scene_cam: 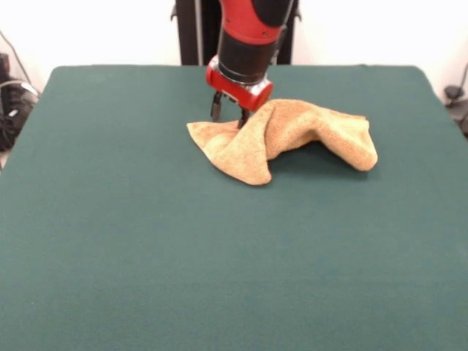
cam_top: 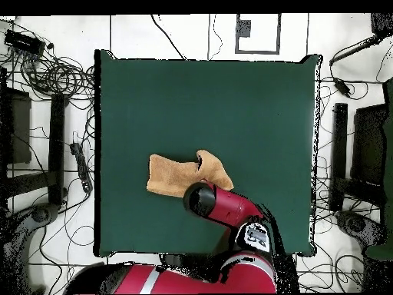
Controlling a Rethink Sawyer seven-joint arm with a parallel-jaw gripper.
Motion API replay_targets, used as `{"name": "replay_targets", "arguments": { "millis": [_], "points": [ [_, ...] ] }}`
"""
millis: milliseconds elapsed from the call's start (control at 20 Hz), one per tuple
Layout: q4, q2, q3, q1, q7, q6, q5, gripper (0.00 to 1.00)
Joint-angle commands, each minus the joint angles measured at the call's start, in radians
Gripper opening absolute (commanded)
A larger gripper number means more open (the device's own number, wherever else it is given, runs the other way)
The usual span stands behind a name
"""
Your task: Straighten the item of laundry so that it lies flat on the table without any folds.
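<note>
Small orange-tan terry towel (scene_cam: 292, 135), crumpled and folded over itself, raised in a ridge, lying a little beyond the middle of the large dark green felt-covered table (scene_cam: 146, 256) in the front view. Dark-fingered gripper (scene_cam: 228, 111) below a red collar, down at the towel's left rear part, right at the raised fold; fingers wide apart, not pinching the cloth. In the overhead view, gripper hidden under the red and black arm (cam_top: 226, 206), which covers the towel's lower right corner.
</note>
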Motion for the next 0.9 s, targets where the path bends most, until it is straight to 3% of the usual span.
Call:
{"name": "replay_targets", "arguments": {
  "millis": [50, 450, 900],
  "points": [
    [-0.085, 0.22, 0.096, -0.059, 0.1, -0.12, -0.021, 1.0],
    [-0.091, 0.243, 0.113, -0.069, 0.106, -0.152, -0.021, 1.0],
    [-0.094, 0.272, 0.189, -0.142, 0.093, -0.172, -0.041, 1.0]
  ]
}}
